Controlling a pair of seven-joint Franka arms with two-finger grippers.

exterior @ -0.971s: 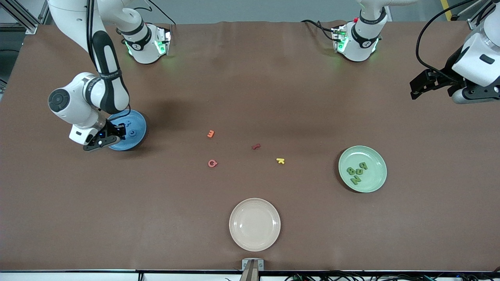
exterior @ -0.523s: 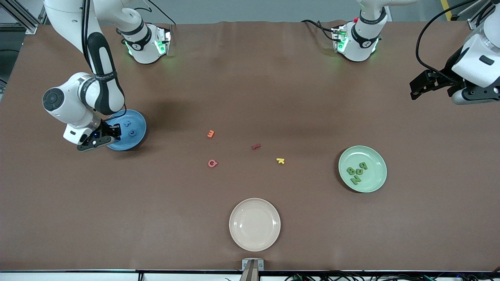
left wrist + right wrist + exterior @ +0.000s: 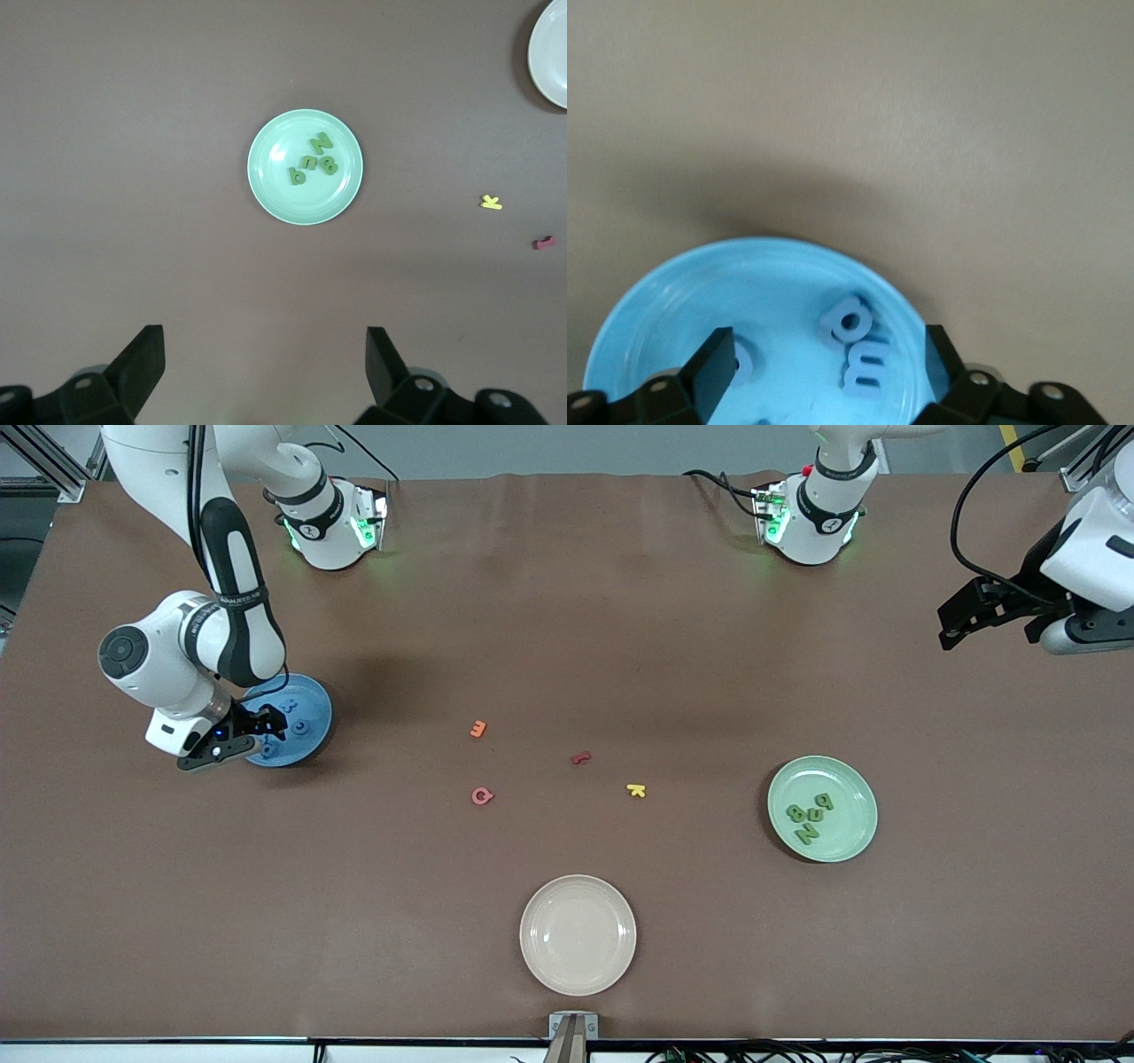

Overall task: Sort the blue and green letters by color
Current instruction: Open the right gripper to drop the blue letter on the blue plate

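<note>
Front view shows the brown table (image 3: 567,602) with three plates on it; I'll place everything from the cream plate (image 3: 578,934) at the camera's edge. Toward the right arm's end and farther from the camera sits the blue plate (image 3: 306,740), with the blue letters (image 3: 855,341) lying flat in it. The right gripper (image 3: 266,731) hangs low over that plate, fingers spread wide with nothing between them. Toward the left arm's end, a little farther from the camera than the cream plate, is the green plate (image 3: 850,779), holding the four green letters (image 3: 810,815) bunched close together. The left gripper (image 3: 961,615) waits in the air over the table's edge at its own end, well apart from the cream plate, its fingers (image 3: 142,363) wide and holding nothing. Loose on the cloth, farther from the camera than the cream plate, lie an orange letter (image 3: 478,729), a pink letter (image 3: 482,796), a red letter (image 3: 580,758) and a yellow letter K (image 3: 636,790).
</note>
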